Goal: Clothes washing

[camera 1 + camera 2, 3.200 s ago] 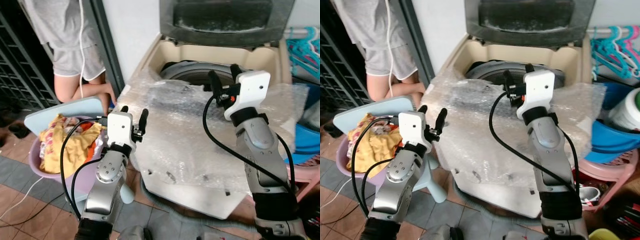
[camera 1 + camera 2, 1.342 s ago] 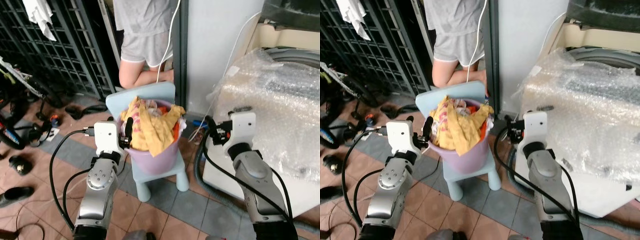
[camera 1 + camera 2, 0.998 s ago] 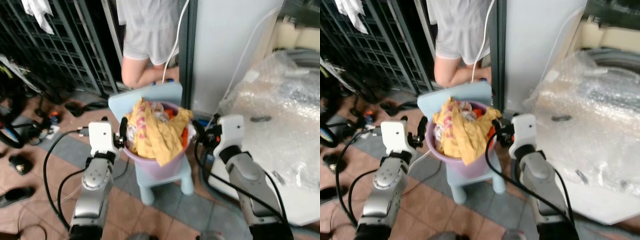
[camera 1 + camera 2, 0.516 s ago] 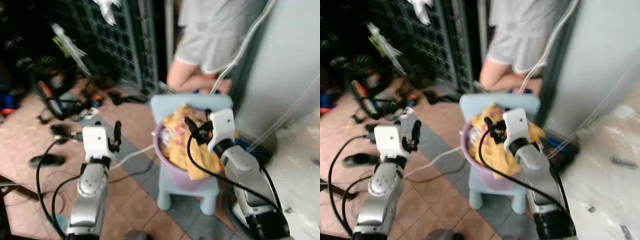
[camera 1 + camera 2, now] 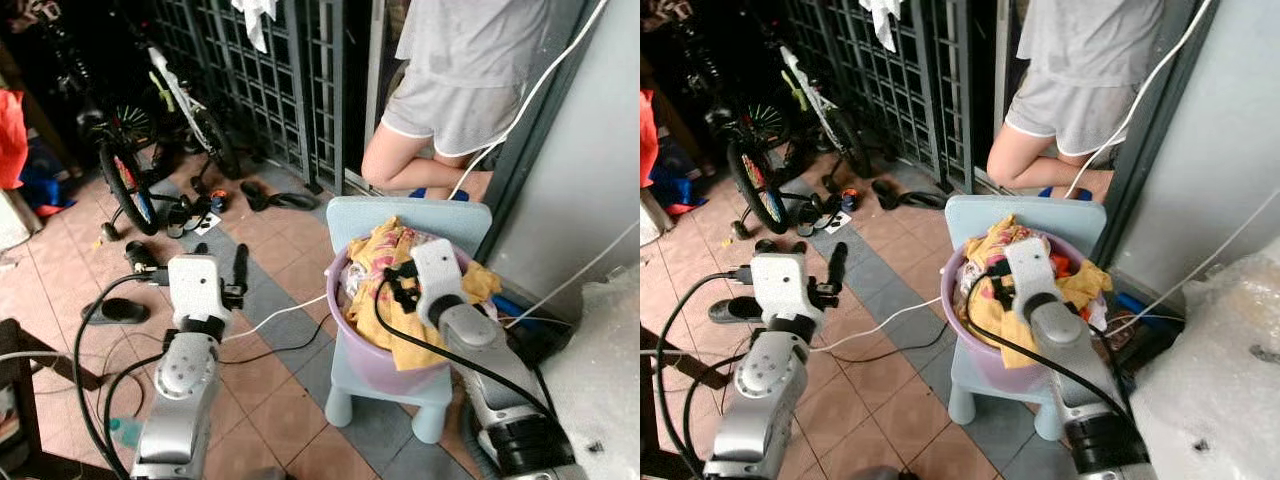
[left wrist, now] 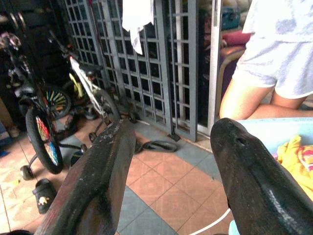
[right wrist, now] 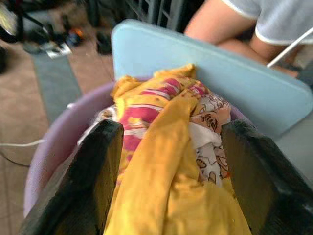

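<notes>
On my left I see two bicycles (image 5: 150, 110) against the grille. My left hand (image 5: 220, 265) hangs released over the floor tiles. One purple basin (image 5: 372, 362) heaped with yellow clothes (image 7: 166, 161) sits on one pale blue chair (image 5: 400, 215); my right hand (image 7: 168, 147) is spread open over that heap. One person (image 5: 450, 90) stands behind.

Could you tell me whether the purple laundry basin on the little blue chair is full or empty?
Full: the purple basin is heaped above its rim with clothes, a yellow one draping over the edge.
</notes>
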Robot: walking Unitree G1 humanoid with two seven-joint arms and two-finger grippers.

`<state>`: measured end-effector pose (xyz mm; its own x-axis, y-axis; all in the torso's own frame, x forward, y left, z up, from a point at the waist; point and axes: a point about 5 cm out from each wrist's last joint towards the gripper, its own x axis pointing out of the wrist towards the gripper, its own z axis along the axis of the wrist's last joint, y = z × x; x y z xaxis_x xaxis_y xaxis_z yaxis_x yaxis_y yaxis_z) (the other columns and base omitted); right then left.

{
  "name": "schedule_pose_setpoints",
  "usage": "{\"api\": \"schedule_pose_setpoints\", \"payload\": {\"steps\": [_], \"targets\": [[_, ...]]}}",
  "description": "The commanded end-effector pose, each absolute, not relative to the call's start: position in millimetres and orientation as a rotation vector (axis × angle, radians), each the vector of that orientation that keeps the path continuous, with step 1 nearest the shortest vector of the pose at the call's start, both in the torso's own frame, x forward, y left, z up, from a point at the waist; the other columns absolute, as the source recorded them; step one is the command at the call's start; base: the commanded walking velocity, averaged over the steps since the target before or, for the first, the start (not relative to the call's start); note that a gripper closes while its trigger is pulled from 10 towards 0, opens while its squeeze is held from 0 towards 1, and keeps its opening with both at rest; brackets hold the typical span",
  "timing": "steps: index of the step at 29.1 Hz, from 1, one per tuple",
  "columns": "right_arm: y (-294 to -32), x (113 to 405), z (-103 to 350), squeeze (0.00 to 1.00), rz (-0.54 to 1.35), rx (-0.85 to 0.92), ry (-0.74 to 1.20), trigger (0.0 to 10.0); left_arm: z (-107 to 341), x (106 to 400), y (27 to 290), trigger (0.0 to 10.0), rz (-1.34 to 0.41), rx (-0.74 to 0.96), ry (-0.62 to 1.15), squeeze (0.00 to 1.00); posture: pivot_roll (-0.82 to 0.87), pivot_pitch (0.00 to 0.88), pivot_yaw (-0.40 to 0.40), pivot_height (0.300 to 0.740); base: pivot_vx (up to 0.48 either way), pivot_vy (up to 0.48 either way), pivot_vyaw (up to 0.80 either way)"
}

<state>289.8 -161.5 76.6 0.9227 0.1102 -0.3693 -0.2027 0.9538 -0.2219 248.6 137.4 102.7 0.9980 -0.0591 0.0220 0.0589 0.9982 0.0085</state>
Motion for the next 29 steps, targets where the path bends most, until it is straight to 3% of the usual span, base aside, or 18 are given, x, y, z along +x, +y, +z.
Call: {"api": "schedule_pose_setpoints", "payload": {"steps": [1, 9, 14, 26, 27, 28, 29], "targets": [[-157, 291, 76, 0.00, 0.160, -0.261, 0.375, 10.0, 102, 247, 143, 10.0, -0.046, 0.020, -0.008, 0.00, -0.03, 0.000, 0.099, 0.740, 0.285, 0.000, 0.00], [-162, 281, 58, 0.00, 0.157, -0.255, 0.521, 10.0, 105, 246, 141, 10.0, -0.047, 0.011, -0.003, 0.00, -0.03, 0.000, 0.099, 0.740, 0.100, 0.000, 0.00], [-169, 259, 45, 0.00, 0.164, -0.229, 0.620, 10.0, 102, 237, 142, 10.0, -0.049, 0.012, 0.027, 0.00, -0.02, 0.009, 0.097, 0.740, 0.000, 0.000, 0.00], [-179, 238, 38, 0.00, 0.236, -0.205, 0.698, 10.0, 100, 223, 149, 10.0, -0.035, 0.030, 0.069, 0.00, 0.02, 0.058, 0.078, 0.740, 0.000, 0.000, 0.00], [-178, 238, 36, 0.00, 0.218, -0.178, 0.716, 6.2, 101, 218, 150, 10.0, -0.024, 0.031, 0.079, 0.00, 0.04, 0.065, 0.069, 0.740, 0.000, 0.000, 0.00], [-176, 238, 35, 0.00, 0.217, -0.170, 0.724, 0.0, 102, 215, 152, 10.0, -0.015, 0.031, 0.081, 0.00, 0.05, 0.070, 0.064, 0.740, 0.000, 0.000, 0.00], [-174, 239, 34, 0.00, 0.221, -0.170, 0.730, 0.0, 102, 214, 153, 10.0, -0.007, 0.030, 0.082, 0.00, 0.05, 0.070, 0.064, 0.740, 0.000, 0.000, 0.00]]}}
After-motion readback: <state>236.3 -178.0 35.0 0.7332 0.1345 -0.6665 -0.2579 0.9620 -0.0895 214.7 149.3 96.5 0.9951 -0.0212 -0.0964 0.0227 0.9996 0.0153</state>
